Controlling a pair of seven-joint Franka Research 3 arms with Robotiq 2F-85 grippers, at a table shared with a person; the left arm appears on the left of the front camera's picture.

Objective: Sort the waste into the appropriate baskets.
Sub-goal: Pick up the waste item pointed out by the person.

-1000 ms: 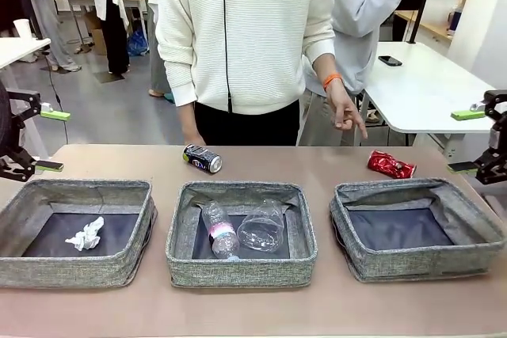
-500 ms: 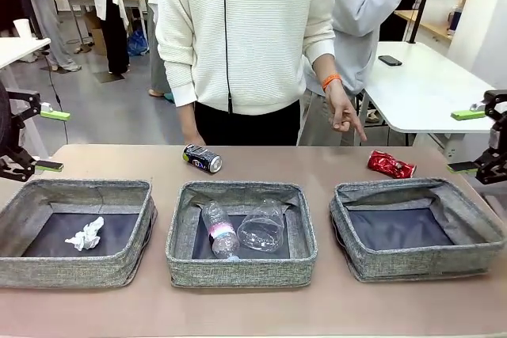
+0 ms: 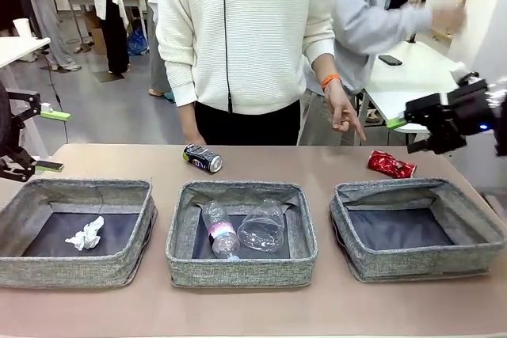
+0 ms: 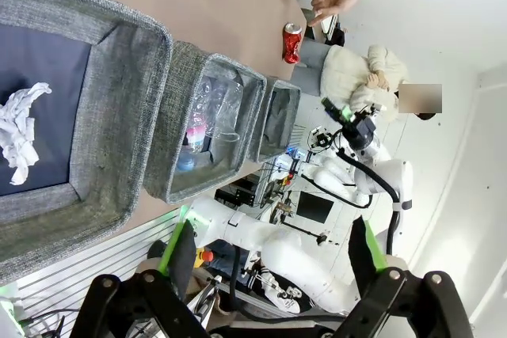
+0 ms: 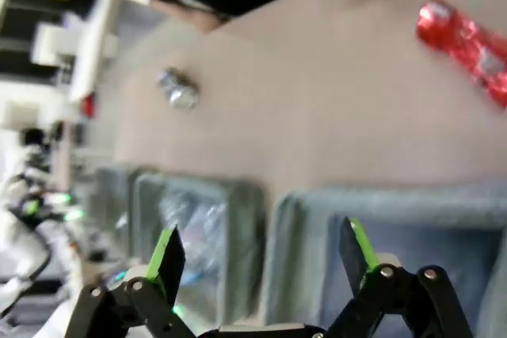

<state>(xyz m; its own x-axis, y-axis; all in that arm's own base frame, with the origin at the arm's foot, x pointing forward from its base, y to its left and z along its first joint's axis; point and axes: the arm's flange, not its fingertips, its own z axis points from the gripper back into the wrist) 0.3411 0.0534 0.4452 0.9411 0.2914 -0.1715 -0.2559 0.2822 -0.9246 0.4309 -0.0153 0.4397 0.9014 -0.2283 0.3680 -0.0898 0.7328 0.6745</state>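
Three grey baskets stand in a row: left (image 3: 79, 273), middle (image 3: 238, 271), right (image 3: 420, 263). A crumpled white tissue (image 3: 85, 235) lies in the left one. The pink-labelled bottle (image 3: 219, 231) and the crushed clear bottle (image 3: 261, 227) lie in the middle one. Beyond the baskets, on the table, lie the dark blue can (image 3: 203, 158) and the crushed red can (image 3: 390, 165). My right gripper (image 3: 408, 134) hangs open, above and just right of the red can (image 5: 467, 37). My left gripper (image 3: 54, 140) stays open at the table's left edge, holding nothing.
A person in a white sweater stands at the far side, one hand (image 3: 344, 116) pointing down near the red can. The right basket's dark lining (image 3: 400, 227) is bare. Open tabletop lies between the two cans and along the front edge.
My right arm has swung in from the right edge, down and leftward, now hovering near the red can. The left arm, the waste and the pointing hand have stayed put.
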